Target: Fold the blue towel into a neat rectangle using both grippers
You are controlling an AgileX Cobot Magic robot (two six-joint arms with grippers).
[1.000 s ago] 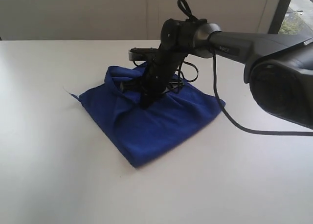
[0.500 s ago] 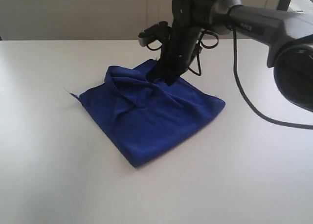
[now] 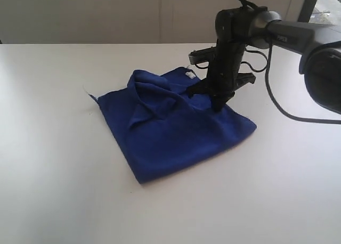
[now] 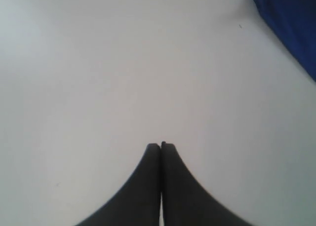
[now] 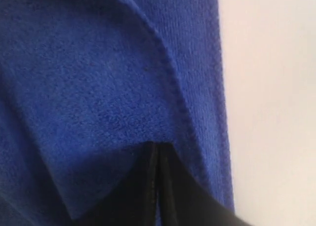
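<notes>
The blue towel (image 3: 170,132) lies folded in a rough, skewed rectangle on the white table (image 3: 58,180), with a rumpled fold along its back left part and a small white tag (image 3: 189,74) at the far edge. My right gripper (image 3: 218,106) points down onto the towel's back right part. In the right wrist view it (image 5: 159,145) is shut, its tips against the towel (image 5: 98,83) near a stitched hem, with no cloth seen between them. My left gripper (image 4: 161,145) is shut over bare table, with a towel edge (image 4: 291,23) far off; it is outside the exterior view.
A black cable (image 3: 277,108) hangs from the right arm (image 3: 298,39) and trails over the table on the right. A pale wall runs behind the table's far edge. A loose thread (image 3: 85,88) sticks out at the towel's left corner.
The right gripper has moved right to the towel's back right part. The towel has shifted to the right with it. The jaws stayed shut.
</notes>
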